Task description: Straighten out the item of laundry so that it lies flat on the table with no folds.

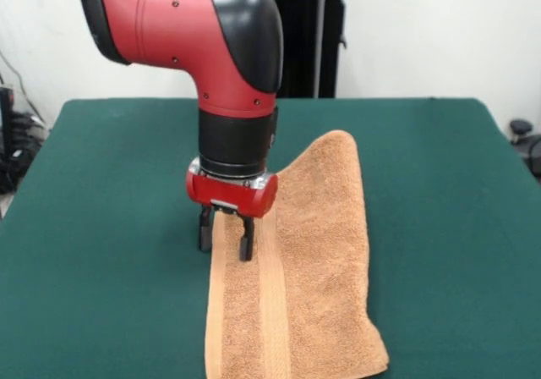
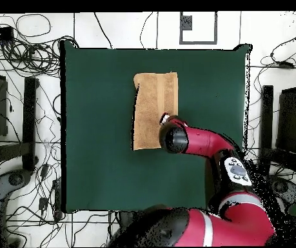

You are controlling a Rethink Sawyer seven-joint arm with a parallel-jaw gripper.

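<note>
The orange-tan towel lies on the green table as a long narrow strip, folded lengthwise, running from just beyond mid-table towards the near edge. A woven band runs along its length near the left side. My gripper points straight down at the strip's left edge, about halfway along. It is open, with one finger on the green cloth just off the towel and the other on the towel. In the overhead view the towel lies near the table's middle, and my wrist covers its lower right corner and hides the gripper.
The robot's black pedestal stands behind the table's far edge. Cables and dark equipment lie on the floor round the table. The towel's near end reaches the picture's bottom edge in the front view.
</note>
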